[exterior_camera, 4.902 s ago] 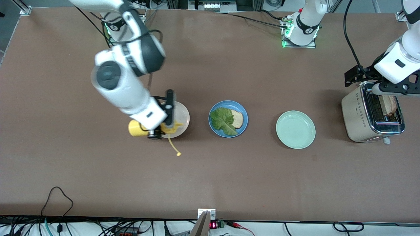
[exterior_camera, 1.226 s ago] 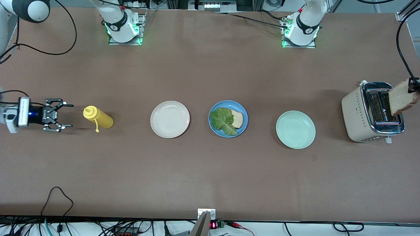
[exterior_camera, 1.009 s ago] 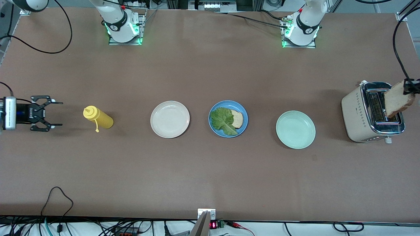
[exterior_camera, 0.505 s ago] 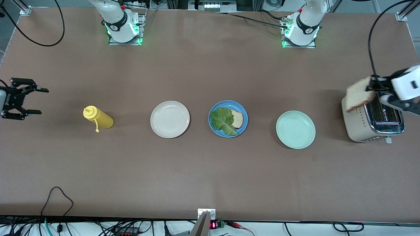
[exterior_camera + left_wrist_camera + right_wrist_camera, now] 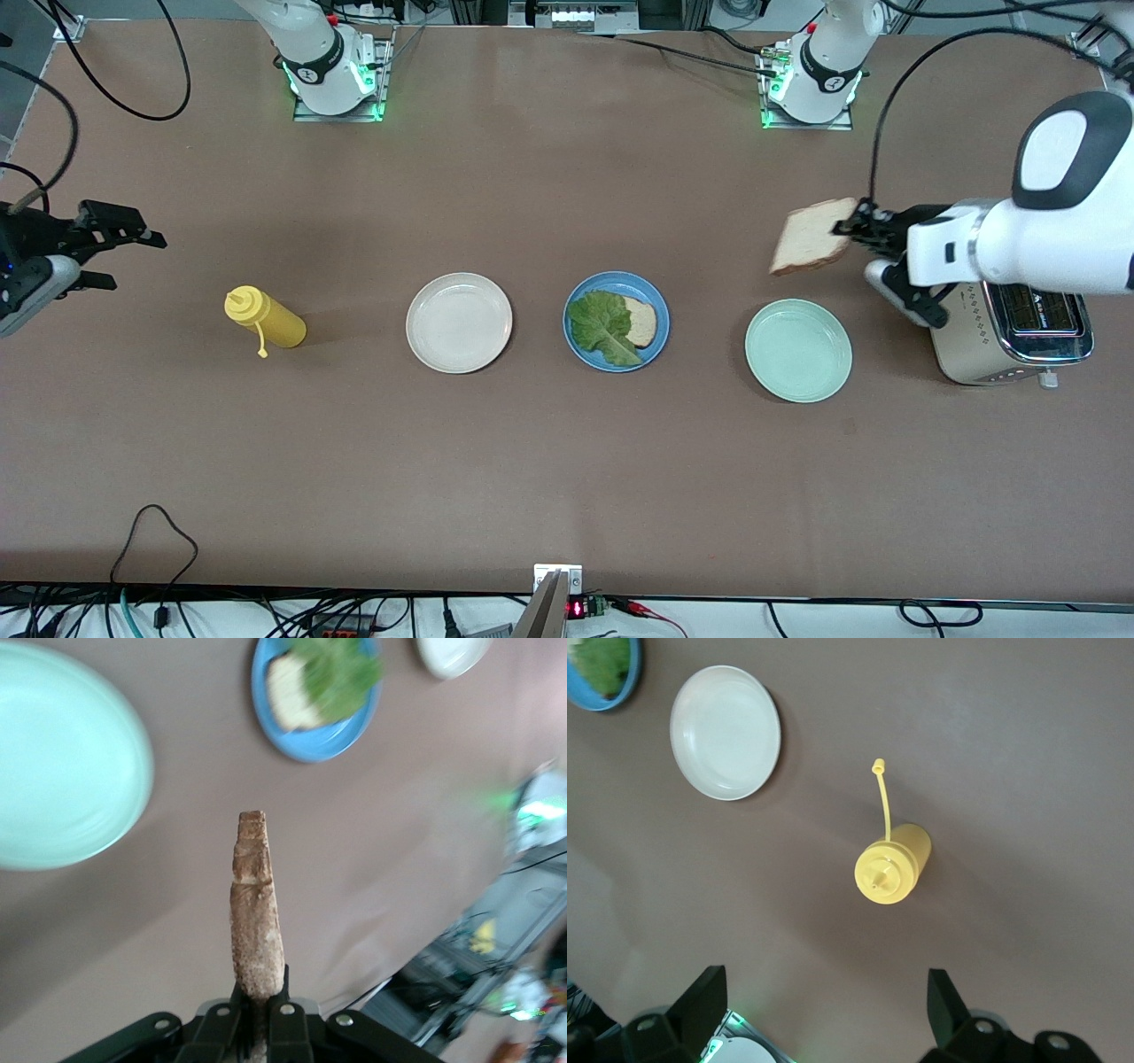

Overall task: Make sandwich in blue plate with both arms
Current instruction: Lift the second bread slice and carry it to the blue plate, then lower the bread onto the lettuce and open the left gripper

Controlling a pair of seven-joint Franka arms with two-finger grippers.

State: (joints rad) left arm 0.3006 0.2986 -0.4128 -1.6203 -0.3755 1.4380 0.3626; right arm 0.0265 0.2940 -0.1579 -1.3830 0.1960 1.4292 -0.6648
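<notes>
The blue plate (image 5: 617, 321) sits mid-table with a bread slice (image 5: 642, 322) and a green lettuce leaf (image 5: 601, 327) on it; it also shows in the left wrist view (image 5: 319, 704). My left gripper (image 5: 858, 229) is shut on a second bread slice (image 5: 811, 236), held in the air over the table between the toaster and the mint-green plate. In the left wrist view the slice (image 5: 257, 908) stands edge-on between the jaws. My right gripper (image 5: 120, 249) is open and empty, up over the right arm's end of the table.
A toaster (image 5: 1005, 323) stands at the left arm's end. A mint-green plate (image 5: 798, 350) lies beside the blue plate, a cream-white plate (image 5: 459, 322) on its opposite flank. A yellow squeeze bottle (image 5: 264, 320) stands toward the right arm's end.
My left gripper lifted the bread slice out of the toaster and carried it toward the mint-green plate. My right gripper drew back from the yellow bottle to the table's end.
</notes>
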